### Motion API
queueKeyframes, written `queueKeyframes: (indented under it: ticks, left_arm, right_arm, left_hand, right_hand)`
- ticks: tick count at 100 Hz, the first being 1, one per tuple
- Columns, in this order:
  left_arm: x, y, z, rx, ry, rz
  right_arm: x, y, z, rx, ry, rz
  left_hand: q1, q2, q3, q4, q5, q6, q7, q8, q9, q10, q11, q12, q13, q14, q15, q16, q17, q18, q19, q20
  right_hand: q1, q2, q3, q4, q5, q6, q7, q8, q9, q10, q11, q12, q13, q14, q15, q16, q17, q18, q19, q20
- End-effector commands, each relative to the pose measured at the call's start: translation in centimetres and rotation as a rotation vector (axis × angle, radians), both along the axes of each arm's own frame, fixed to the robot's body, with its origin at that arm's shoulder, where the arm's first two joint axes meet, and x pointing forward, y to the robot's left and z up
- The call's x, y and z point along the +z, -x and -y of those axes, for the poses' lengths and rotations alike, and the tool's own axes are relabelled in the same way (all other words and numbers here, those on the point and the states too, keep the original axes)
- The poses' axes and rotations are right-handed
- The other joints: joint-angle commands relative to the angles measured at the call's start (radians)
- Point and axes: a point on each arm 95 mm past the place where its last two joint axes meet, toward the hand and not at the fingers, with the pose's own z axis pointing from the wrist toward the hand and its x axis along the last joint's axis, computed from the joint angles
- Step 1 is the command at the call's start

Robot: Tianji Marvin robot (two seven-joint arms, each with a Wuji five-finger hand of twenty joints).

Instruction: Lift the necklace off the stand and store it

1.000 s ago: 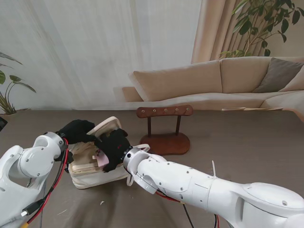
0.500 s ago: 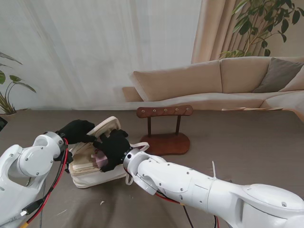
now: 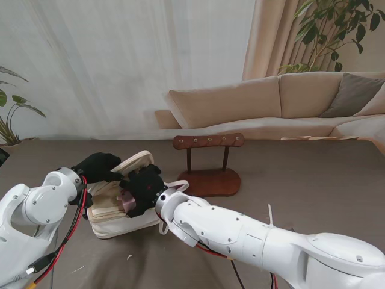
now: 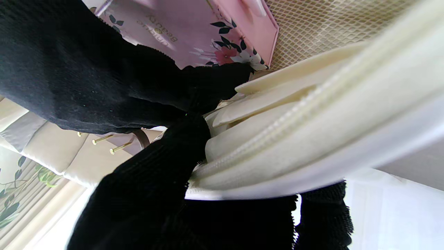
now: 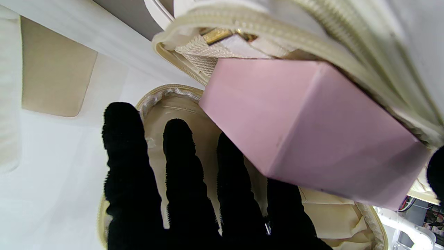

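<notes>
Stand view: our cream zippered fabric pouch lies open beside the brown wooden necklace stand, a pink cardboard box inside. Our black-gloved left hand pinches the raised flap; our black-gloved right hand, fingers spread, reaches inside. We cannot make out the necklace

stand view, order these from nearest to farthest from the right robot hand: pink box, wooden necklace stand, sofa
1. The pink box: touching or nearly touching the right robot hand, inside the open cream case, just to its left.
2. The wooden necklace stand: on the table, to the robot hand's right and farther from me.
3. The sofa: beyond the table's far edge, behind the necklace stand.
</notes>
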Motion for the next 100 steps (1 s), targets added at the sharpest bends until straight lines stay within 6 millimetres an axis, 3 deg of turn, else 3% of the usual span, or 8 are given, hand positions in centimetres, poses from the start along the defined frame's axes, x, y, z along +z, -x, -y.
queueKeyframes:
  ticks: [1, 31, 54, 100]
  left_arm:
    - [-0.3, 0.1, 0.2, -0.01, -0.004, -0.021]
    - [-0.5, 0.0, 0.3, -0.019, -0.016, -0.032]
    - [-0.6, 0.0, 0.3, -0.026, -0.027, -0.033]
    - [-0.7, 0.3, 0.2, -0.015, -0.028, -0.033]
  right_arm:
    - [-0.1, 0.2, -0.3, 0.004, 0.006, -0.007]
    - [-0.2, -0.1, 0.1, 0.014, -0.011, -0.015]
    - [-0.6, -0.9, 0.3, 0.006, -0.057, -0.057]
    - [-0.1, -0.1, 0.6, 0.035, -0.166, -0.18]
  left_hand:
    - [0.061, 0.042, -0.001, 0.04, 0.012, -0.029, 0.021, 0.004, -0.011, 0.037, 0.024, 0.014, 0.015, -0.021, 0.028, 0.024, -0.007, 0.028, 0.04, 0.02]
    - [0.061, 0.042, -0.001, 0.04, 0.013, -0.031, 0.022, 0.004, -0.011, 0.035, 0.024, 0.013, 0.016, -0.021, 0.028, 0.023, -0.007, 0.028, 0.04, 0.02]
    - [0.062, 0.043, 0.001, 0.04, 0.016, -0.031, 0.025, 0.004, -0.011, 0.034, 0.024, 0.014, 0.015, -0.023, 0.027, 0.023, -0.007, 0.028, 0.04, 0.02]
    - [0.063, 0.043, 0.002, 0.039, 0.02, -0.032, 0.038, 0.01, -0.012, 0.034, 0.025, 0.015, 0.014, -0.025, 0.027, 0.023, -0.007, 0.028, 0.04, 0.02]
  right_hand:
    - [0.013, -0.011, 0.034, 0.021, 0.032, -0.004, 0.042, 0.028, 0.023, -0.01, 0.002, 0.008, 0.037, -0.003, 0.012, 0.009, -0.237, -0.008, 0.037, -0.009]
    - [0.04, -0.023, 0.029, 0.02, 0.097, -0.016, 0.063, 0.052, 0.133, -0.026, 0.026, 0.019, 0.145, -0.034, 0.072, 0.043, -0.194, -0.026, 0.09, 0.001]
    - [-0.021, 0.034, 0.024, 0.02, -0.026, -0.031, 0.016, 0.041, 0.009, -0.028, 0.006, 0.02, 0.043, -0.028, 0.024, 0.044, -0.243, -0.009, 0.067, -0.009]
    - [-0.009, 0.031, 0.023, 0.019, -0.024, -0.043, 0.028, 0.046, -0.038, -0.04, 0.027, 0.029, -0.007, -0.046, 0.013, 0.047, -0.272, -0.016, 0.031, -0.017]
